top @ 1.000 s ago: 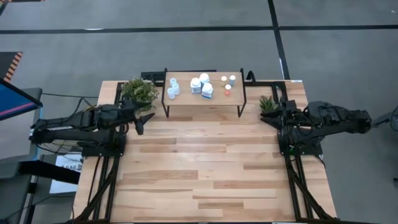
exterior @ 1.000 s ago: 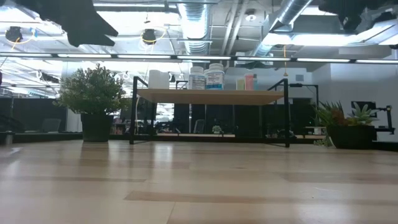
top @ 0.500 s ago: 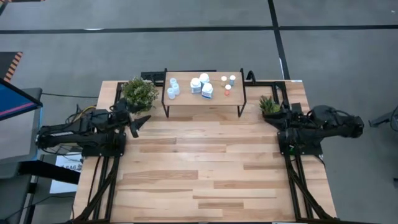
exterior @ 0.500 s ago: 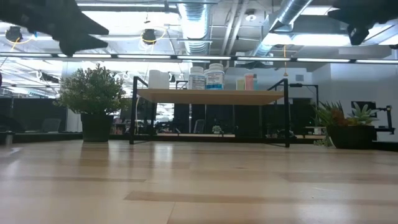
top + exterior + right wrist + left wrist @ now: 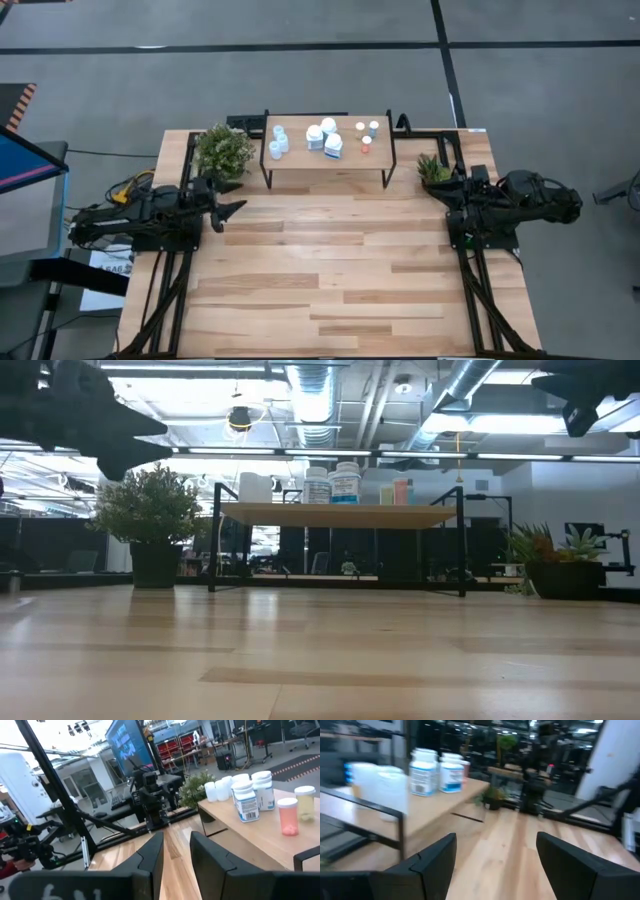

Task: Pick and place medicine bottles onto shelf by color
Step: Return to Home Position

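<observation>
The shelf [image 5: 330, 166] stands at the table's far middle on its black frame. All the medicine bottles stand upright on its board: pale-blue ones [image 5: 277, 141] at its left, chunky white ones [image 5: 325, 135] in the middle, tiny ones [image 5: 366, 135] at its right. My left gripper [image 5: 236, 209] hangs level near the table's left edge, open wide and empty [image 5: 495, 865]. My right gripper [image 5: 447, 190] hangs level near the right edge, a narrow gap between its fingers [image 5: 176, 855], with nothing in it.
A bushy potted plant [image 5: 225, 150] stands left of the shelf, just beyond my left gripper. A small potted plant [image 5: 430, 167] stands right of the shelf, beside my right gripper. The plank tabletop [image 5: 330, 270] stretches bare in front of the shelf.
My left gripper has sunk and drawn back toward the table's left edge, tipping toward level. My right gripper has sunk a little and drawn back toward the right edge. The bottles and the shelf have kept still.
</observation>
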Tool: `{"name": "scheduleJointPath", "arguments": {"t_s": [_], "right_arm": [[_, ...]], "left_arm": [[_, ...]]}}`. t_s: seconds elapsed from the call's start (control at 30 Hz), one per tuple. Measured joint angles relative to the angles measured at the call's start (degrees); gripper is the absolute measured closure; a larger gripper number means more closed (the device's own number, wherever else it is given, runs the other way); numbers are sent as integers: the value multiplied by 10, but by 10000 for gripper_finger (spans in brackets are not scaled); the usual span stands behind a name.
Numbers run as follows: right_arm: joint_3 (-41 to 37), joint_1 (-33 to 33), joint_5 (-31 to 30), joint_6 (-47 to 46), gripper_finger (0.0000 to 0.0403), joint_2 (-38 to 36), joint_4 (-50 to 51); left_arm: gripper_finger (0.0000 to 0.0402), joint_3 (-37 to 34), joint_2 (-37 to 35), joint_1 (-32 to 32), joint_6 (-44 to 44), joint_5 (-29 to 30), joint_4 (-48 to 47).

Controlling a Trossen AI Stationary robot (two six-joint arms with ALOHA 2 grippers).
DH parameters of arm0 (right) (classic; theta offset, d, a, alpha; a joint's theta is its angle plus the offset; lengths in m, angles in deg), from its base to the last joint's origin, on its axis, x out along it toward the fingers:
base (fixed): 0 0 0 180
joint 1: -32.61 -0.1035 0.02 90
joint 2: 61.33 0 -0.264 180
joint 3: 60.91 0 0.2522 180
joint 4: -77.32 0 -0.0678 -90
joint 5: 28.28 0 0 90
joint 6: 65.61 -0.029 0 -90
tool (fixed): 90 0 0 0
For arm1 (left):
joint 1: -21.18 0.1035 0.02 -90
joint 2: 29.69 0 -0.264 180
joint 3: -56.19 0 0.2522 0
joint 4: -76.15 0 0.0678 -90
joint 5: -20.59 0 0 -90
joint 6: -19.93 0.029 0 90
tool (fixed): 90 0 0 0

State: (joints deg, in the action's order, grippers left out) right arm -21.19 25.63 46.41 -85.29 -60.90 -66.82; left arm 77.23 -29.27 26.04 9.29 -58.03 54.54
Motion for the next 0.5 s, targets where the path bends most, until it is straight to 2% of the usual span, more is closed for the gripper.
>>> {"name": "scheduleJointPath", "arguments": {"t_s": [0.23,0.5], "right_arm": [[0,0,1,-3,285,-2,4],[0,0,1,-28,285,-2,20]], "left_arm": [[141,-56,-2,0,4,-74,102],[141,-67,-1,0,5,-71,118]]}}
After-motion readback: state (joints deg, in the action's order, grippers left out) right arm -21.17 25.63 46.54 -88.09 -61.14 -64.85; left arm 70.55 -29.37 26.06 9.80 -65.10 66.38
